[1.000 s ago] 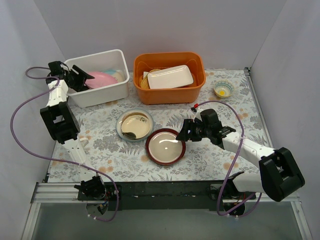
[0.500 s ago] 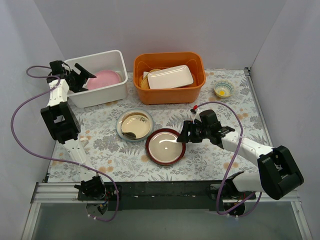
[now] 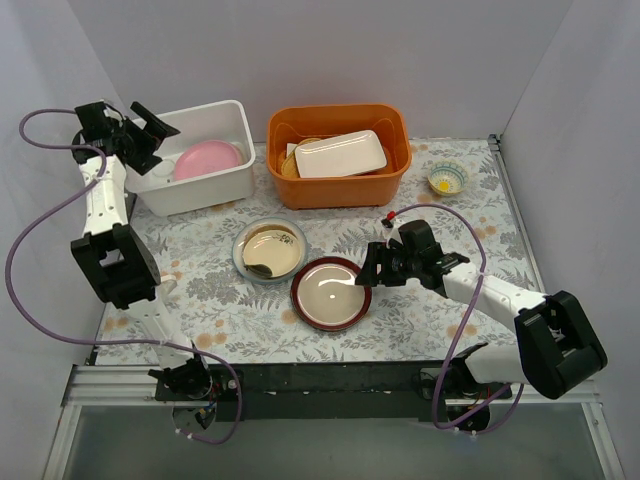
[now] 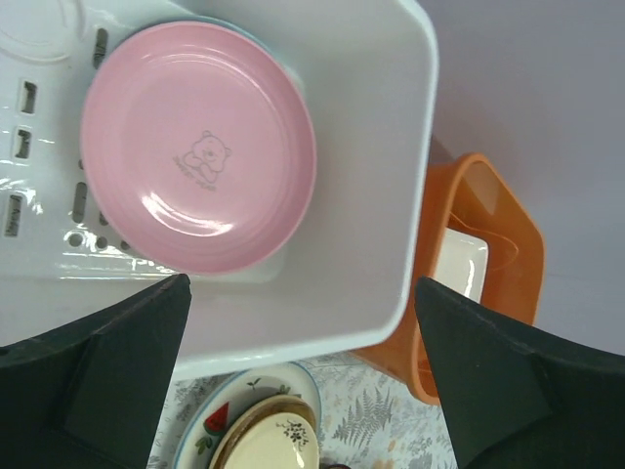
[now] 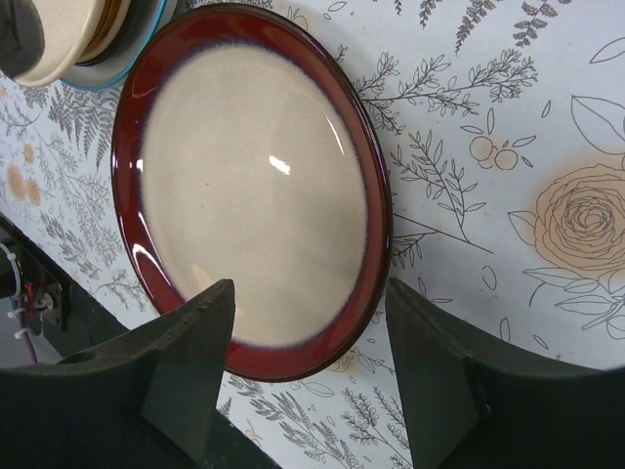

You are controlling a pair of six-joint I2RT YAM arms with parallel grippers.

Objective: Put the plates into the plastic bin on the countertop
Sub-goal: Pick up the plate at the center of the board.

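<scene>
A pink plate (image 3: 208, 160) (image 4: 195, 147) lies flat in the white plastic bin (image 3: 205, 190) (image 4: 361, 147), over a pale blue one whose edge just shows. My left gripper (image 3: 155, 140) (image 4: 301, 293) hangs open above the bin's left end, holding nothing. On the countertop (image 3: 420, 320) lies a red-rimmed cream plate (image 3: 331, 293) (image 5: 249, 186). My right gripper (image 3: 366, 268) (image 5: 311, 293) is open, its fingers straddling that plate's right rim without closing on it. A stack of plates (image 3: 270, 250) (image 5: 78, 39) (image 4: 254, 430) sits just left of it.
An orange tub (image 3: 340, 190) (image 4: 488, 244) holding a white rectangular dish (image 3: 340, 153) stands right of the bin. A small yellow-centred bowl (image 3: 447, 179) sits at the back right. White walls close in the left, back and right sides.
My left gripper opened and let go of the pink plate, which dropped flat into the bin; that arm drew up and back to the left. My right gripper edged slightly toward the red-rimmed plate.
</scene>
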